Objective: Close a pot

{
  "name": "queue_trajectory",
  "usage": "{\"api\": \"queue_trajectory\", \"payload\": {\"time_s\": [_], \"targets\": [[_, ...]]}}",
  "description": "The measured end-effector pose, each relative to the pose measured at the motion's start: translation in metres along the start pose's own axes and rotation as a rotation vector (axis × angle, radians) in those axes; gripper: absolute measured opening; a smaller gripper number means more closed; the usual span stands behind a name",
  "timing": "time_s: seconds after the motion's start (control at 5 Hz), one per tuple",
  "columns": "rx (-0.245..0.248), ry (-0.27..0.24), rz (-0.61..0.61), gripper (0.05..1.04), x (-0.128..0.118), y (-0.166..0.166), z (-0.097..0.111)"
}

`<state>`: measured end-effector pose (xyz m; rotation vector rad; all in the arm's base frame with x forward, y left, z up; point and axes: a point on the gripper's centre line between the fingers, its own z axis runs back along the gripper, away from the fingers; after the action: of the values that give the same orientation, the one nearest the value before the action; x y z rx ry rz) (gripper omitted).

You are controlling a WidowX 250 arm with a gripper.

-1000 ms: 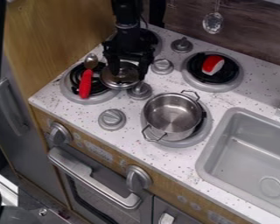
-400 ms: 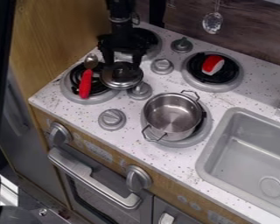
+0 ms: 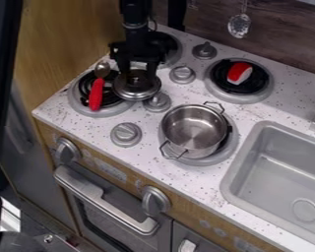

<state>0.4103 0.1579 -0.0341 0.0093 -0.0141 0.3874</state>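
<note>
The black gripper (image 3: pixel 138 72) is at the upper left, over the back edge of the round metal lid (image 3: pixel 137 90). Its two fingers stand apart, one on each side of the lid's dark knob; whether they touch the lid I cannot tell. The lid lies beside the left burner, near a grey stove knob. To the right and nearer the front, the uncovered silver pot (image 3: pixel 194 129) stands upright on a burner, with two wire handles.
A spoon with a red handle (image 3: pixel 96 93) lies across the left burner (image 3: pixel 80 99). A red and white toy piece (image 3: pixel 239 72) rests on the back right burner. Several grey knobs (image 3: pixel 126 134) stick up from the counter. The sink (image 3: pixel 278 167) is at the right.
The gripper has drawn back toward the top of the view and slightly left, uncovering more of the lid. The lid, pot and spoon look to have stayed in place.
</note>
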Motion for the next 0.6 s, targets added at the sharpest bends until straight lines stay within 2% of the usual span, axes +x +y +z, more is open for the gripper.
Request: {"api": "queue_trajectory", "payload": {"time_s": [0.2, 0.4, 0.6], "targets": [[0.009, 0.004, -0.01, 0.401, -0.0028, -0.0012, -0.003], [0.008, 0.004, -0.009, 0.272, -0.0066, -0.0013, -0.0019], [0.0, -0.002, -0.02, 0.272, -0.0125, -0.003, 0.006]]}}
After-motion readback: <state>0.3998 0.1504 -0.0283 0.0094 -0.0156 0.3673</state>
